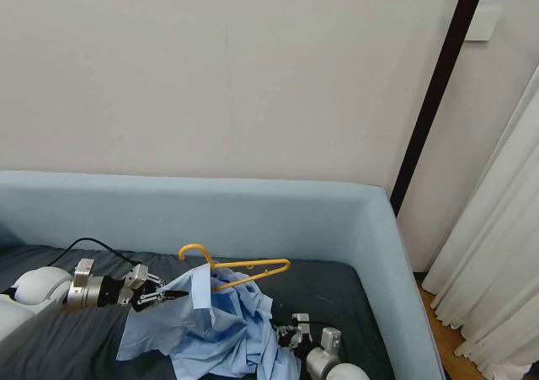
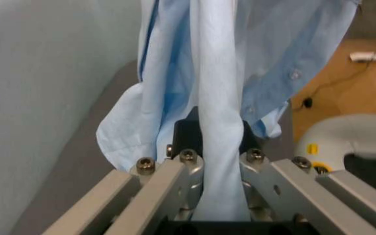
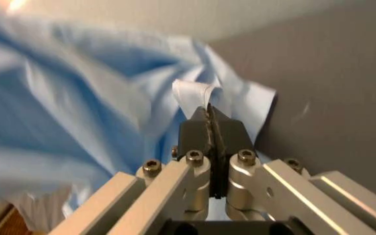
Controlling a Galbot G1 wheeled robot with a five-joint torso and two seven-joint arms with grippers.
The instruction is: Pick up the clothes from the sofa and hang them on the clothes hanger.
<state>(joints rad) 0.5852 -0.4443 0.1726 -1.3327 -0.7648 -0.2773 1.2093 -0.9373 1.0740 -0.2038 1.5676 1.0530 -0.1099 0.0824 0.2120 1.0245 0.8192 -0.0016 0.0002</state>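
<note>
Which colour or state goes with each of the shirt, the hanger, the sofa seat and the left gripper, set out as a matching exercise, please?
Things:
1. shirt
2. hanger
3. seat
4. left gripper

Colours or states:
A. dark grey
B. shut on the shirt
C. light blue
D. yellow

Pairs: 1-C, 2-D, 3-A, 4-B.

The right gripper, low at the heap's other side, is also shut on a fold of the shirt.
</note>
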